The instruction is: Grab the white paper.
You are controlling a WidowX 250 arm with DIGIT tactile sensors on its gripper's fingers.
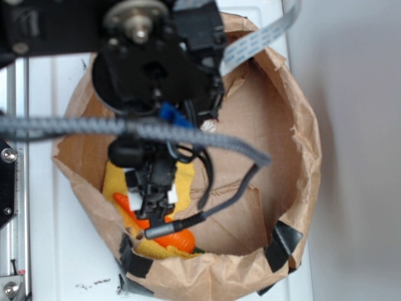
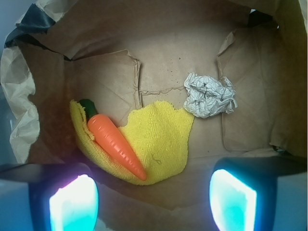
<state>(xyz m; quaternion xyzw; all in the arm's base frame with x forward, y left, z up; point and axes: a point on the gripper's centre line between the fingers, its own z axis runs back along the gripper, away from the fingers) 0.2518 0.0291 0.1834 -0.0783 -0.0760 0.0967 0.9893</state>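
Crumpled white paper (beside yellow cloth) lies ungripped.

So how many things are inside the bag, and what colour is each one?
White: 1, the white paper
Orange: 1, the carrot
Yellow: 1, the cloth
Total: 3 things in the brown bag

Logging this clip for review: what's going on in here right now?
A robot arm hangs over an open brown paper bag. Its gripper is open and holding nothing, above the bag floor. Inside lie a crumpled white paper, a yellow cloth and an orange carrot resting on the cloth. The white paper sits untouched just past the cloth's corner, so nothing is grasped yet.
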